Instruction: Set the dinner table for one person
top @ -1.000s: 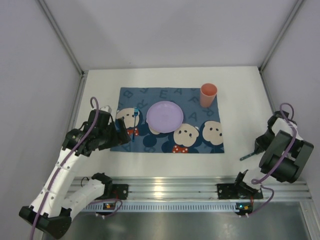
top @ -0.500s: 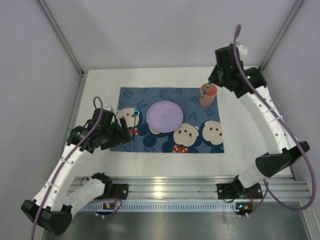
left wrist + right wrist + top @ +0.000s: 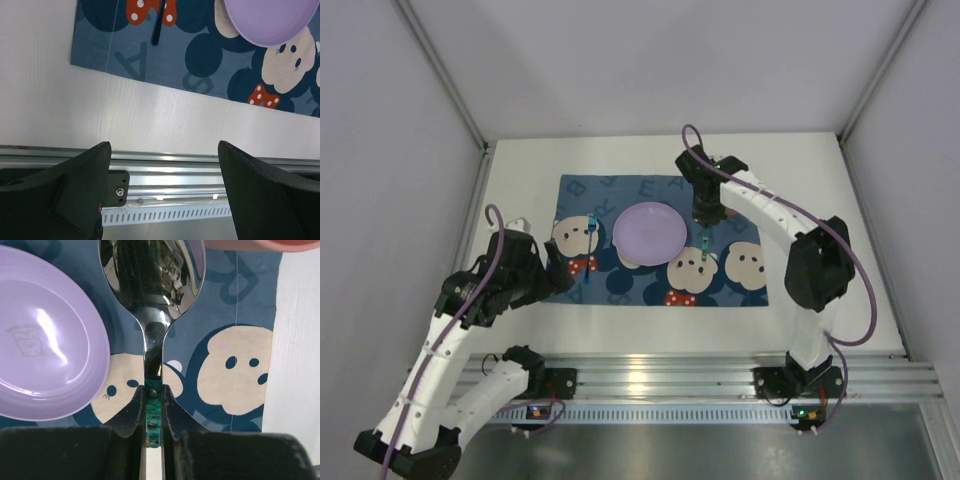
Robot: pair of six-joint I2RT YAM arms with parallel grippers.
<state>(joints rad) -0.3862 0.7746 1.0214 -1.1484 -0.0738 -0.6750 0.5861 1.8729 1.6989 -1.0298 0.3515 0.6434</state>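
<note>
1. The right gripper is clamped on the thin neck of a spoon. The bowl points away from the wrist (its shiny face is turned to the camera).
2. From above, the spoon is held just right of the purple plate, over the blue cartoon placemat. It is clear of the cloth.
3. The step in hand is judged to be laying the spoon at the plate's right side. A fork already lies on the placemat to the plate's left. A pink cup is glimpsed only at the top edge of the right wrist view.
4. Next, the spoon would need to be lowered until it lies flat on the cloth, kept roughly in line with the fork and off the plate's rim. The fingers would then be parted and the arm drawn up without dragging the handle.
5. The left gripper is held with its fingers wide apart and nothing between them, well above the bare table near the placemat's near-left corner.
6. The table is a large white matte top; the placemat sits around its middle. It is edged at the near side by a metal rail and closed in by plain pale walls.
</note>
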